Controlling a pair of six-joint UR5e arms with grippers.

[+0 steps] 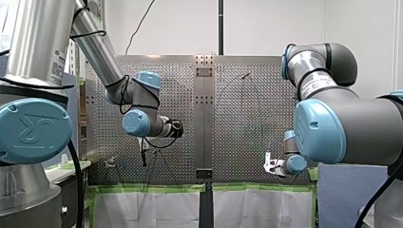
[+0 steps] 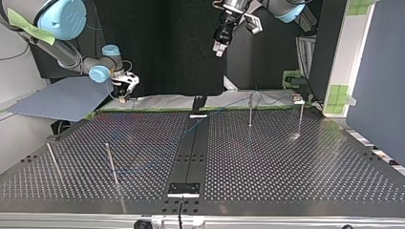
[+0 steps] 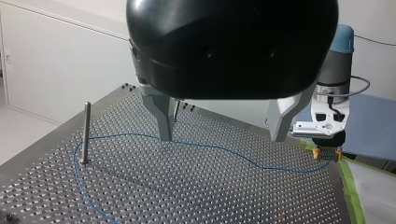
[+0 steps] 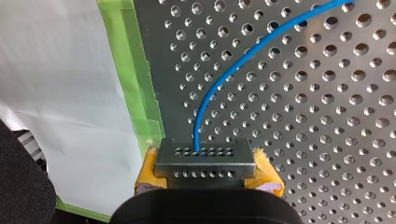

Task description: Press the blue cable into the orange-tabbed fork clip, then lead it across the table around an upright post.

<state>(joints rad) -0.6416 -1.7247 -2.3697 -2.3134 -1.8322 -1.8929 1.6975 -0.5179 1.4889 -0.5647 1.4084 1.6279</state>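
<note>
The blue cable [image 3: 210, 147] lies on the perforated table and bends around an upright post [image 3: 86, 133]. My left gripper [image 3: 223, 135] hangs above the cable, open, with nothing between its metal fingers [image 3: 163, 121]. It shows high at the back in the top view [image 2: 218, 49]. My right gripper [image 4: 205, 161] is shut on the blue cable [image 4: 219, 88] near its end, yellow pads on either side, low at the table's taped edge [image 3: 327, 153]. A small clip [image 2: 297, 98] stands at the top view's far right; its tab colour is unclear.
Several thin upright posts stand on the table, two [image 2: 250, 113] [image 2: 301, 119] at the top view's far right and two [image 2: 111, 164] [image 2: 52, 160] at its near left. Green tape [image 4: 140, 79] and white sheeting line the edge by my right gripper. A blue panel [image 2: 62, 98] lies beyond it.
</note>
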